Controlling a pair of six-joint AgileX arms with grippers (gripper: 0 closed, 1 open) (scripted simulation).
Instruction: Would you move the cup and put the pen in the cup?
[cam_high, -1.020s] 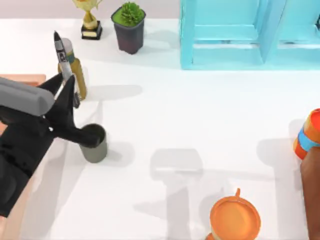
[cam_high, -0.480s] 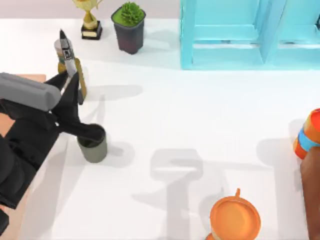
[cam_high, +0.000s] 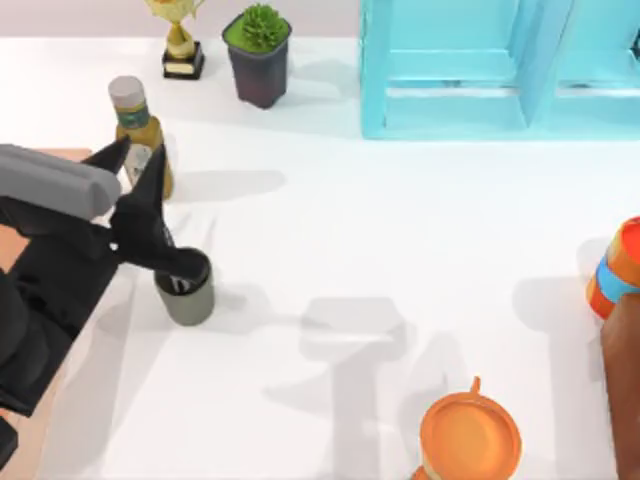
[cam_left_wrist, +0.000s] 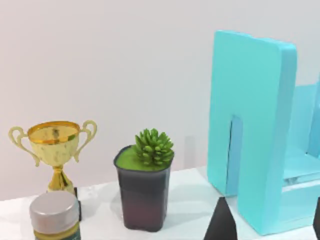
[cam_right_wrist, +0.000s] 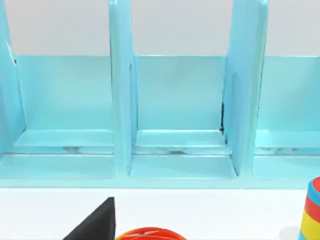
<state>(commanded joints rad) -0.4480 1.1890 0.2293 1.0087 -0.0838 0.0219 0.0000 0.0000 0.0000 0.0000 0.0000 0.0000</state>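
Cup: the cup (cam_high: 186, 291) stands upright on the table (cam_high: 400, 230), in front of the oil bottle (cam_high: 137, 130) at the table's left.
Pen: the pen (cam_high: 158, 215) is upright with its lower end inside the cup's mouth and its white band just beside the bottle.
Left gripper: the left gripper (cam_high: 133, 170) is above the cup — fingers spread, the pen between them; whether they grip it I cannot tell.
Right gripper: one dark fingertip (cam_right_wrist: 95, 222) in its wrist view, facing the blue rack (cam_right_wrist: 175, 115); state unclear.
Progress: pen appears partly in the cup; release and retreat seem left.
Views: the top view shows cup and pen; the left wrist view shows the trophy (cam_left_wrist: 54, 152), the plant (cam_left_wrist: 145, 187) and the bottle cap instead.
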